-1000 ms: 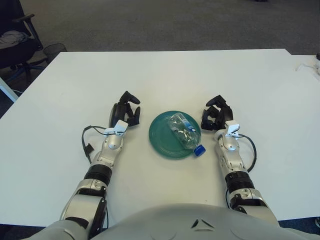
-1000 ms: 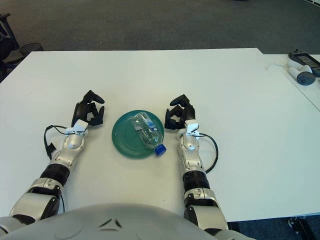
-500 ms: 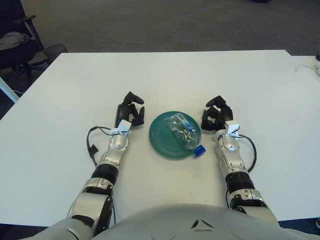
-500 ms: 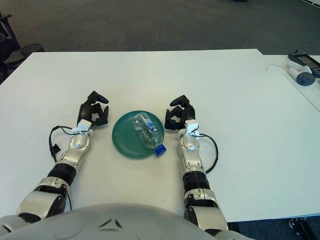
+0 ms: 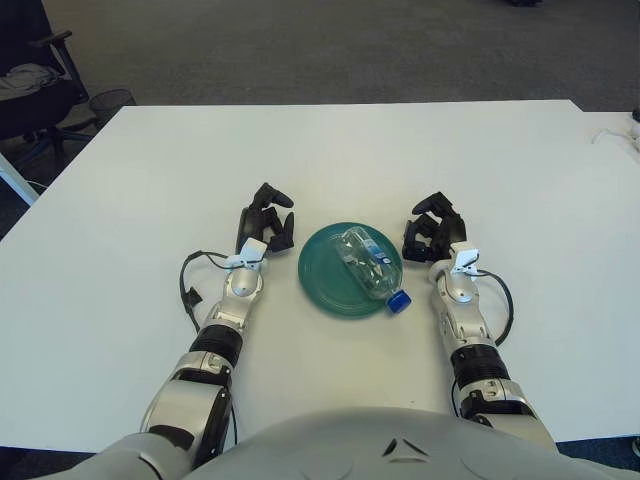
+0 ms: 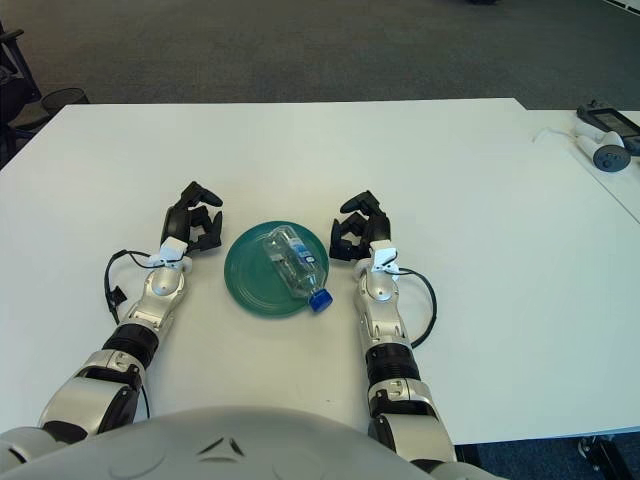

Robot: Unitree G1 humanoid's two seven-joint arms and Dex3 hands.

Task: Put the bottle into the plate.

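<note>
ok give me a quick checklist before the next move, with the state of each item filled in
1. Bottle lying on the green plate: ok.
2. Blue cap inside the rim: not ok, it juts past the near right edge.
3. Left hand off the bottle, left of the plate: ok.
4. Right hand off the bottle, right of the plate: ok.
5. Both hands holding nothing, fingers curled: ok.
</note>
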